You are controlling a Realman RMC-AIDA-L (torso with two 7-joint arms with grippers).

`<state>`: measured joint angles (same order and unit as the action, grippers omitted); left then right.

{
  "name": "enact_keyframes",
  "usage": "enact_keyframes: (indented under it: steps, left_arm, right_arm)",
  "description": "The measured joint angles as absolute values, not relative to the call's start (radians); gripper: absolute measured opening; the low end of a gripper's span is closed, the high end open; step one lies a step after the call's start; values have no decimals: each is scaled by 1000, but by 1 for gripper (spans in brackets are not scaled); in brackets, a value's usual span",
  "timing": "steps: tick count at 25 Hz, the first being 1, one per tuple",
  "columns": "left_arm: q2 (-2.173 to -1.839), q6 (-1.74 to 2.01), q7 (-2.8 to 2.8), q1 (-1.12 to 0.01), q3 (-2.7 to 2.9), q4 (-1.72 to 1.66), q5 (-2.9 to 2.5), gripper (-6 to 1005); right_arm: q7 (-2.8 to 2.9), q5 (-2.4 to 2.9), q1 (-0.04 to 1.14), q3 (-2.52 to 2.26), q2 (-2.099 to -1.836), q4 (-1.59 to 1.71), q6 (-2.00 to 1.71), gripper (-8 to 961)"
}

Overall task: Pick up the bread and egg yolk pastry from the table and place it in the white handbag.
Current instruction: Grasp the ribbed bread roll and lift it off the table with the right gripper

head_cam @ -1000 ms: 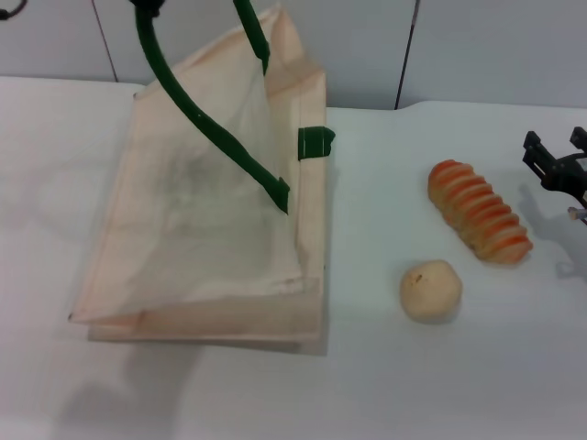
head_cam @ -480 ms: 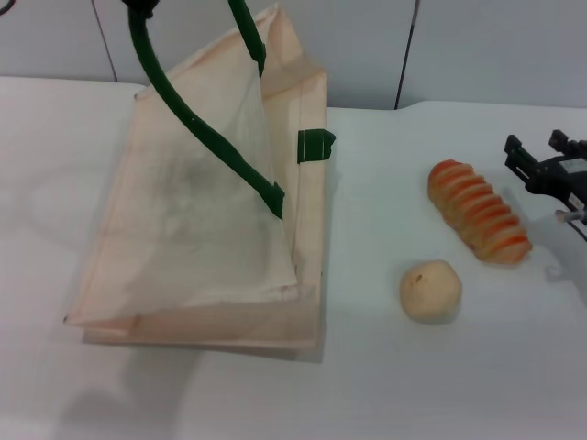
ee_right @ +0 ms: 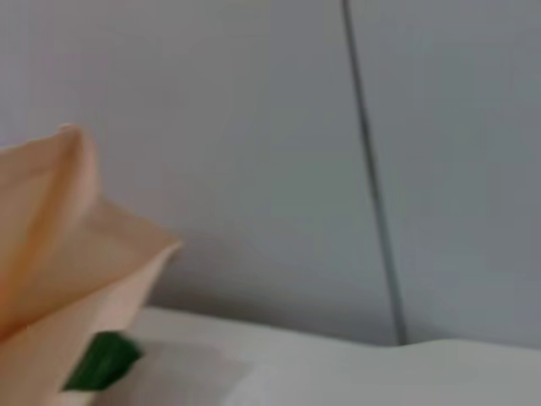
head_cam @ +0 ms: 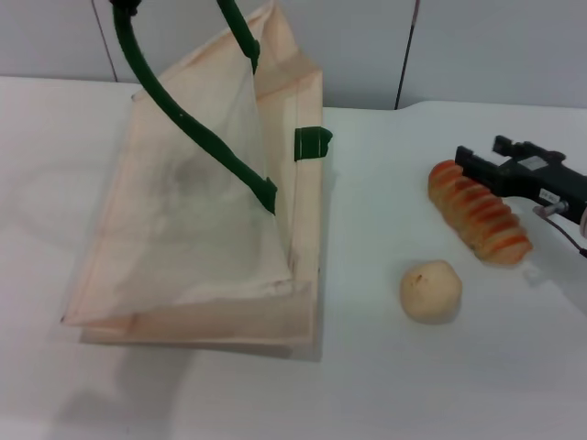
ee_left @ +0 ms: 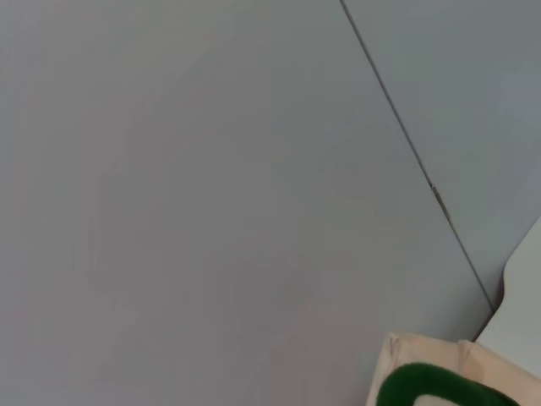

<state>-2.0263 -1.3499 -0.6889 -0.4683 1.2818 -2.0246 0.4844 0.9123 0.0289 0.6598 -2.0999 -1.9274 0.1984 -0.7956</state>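
The bread, a ridged orange loaf, lies on the white table at the right. My right gripper hovers open just above the loaf's far end, nothing between its fingers. The egg yolk pastry, a pale round ball, sits nearer than the bread and a little to its left. The white handbag stands at the left, its mouth side pulled up by a green handle that runs out of the top of the head view, where a dark bit of my left gripper shows. The left wrist view catches the handle.
A grey panelled wall closes the back of the table. A green tab sticks out of the bag's right edge and shows in the right wrist view as the tab. Bare table lies between bag and pastry.
My right gripper has moved left from the table's right edge to above the bread's far end. The bag's handle and raised side have shifted slightly left.
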Motion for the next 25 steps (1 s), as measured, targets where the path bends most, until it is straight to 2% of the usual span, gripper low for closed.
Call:
enact_keyframes:
  steps: [6,9,12,14,15,16,18,25]
  left_arm:
    - [-2026,-1350,-691,-469,1283,-2021,476,129]
    - [-2026,-1350,-694,-469,1284,-2020,476,129]
    - [-2026,-1350,-699,-469,1284,-2018,475,129]
    - [-2026,-1350,-700,-470,1286,-2015,474,129]
    - [-2026,-1349,-700,-471,1288,-2013,474,129]
    - [-2026,-1348,-700,-472,1288,-2011,473,130]
    - [-2026,-1346,-701,-473,1289,-2009,471,130]
    - [-2026,-1348,-701,-479,1291,-2000,447,130]
  right_arm:
    - [1123,249,699,-2098,-1862,187,-893,714]
    - [1194,340,747,-2097,-1847,137,-888,716]
    - [1210,363,786,-2097,-1847,65,-888,718]
    - [1217,373,836,-2099,-1855,-40,-894,718]
    - [1215,376,885,-2101,-1870,-134,-903,719]
    - [1215,376,885,-2101,-1870,-134,-903,719]
    - [1212,374,936,-2114,-1888,-229,-922,719]
    - [1212,313,1100,-2191,-1979,-595,-1148,721]
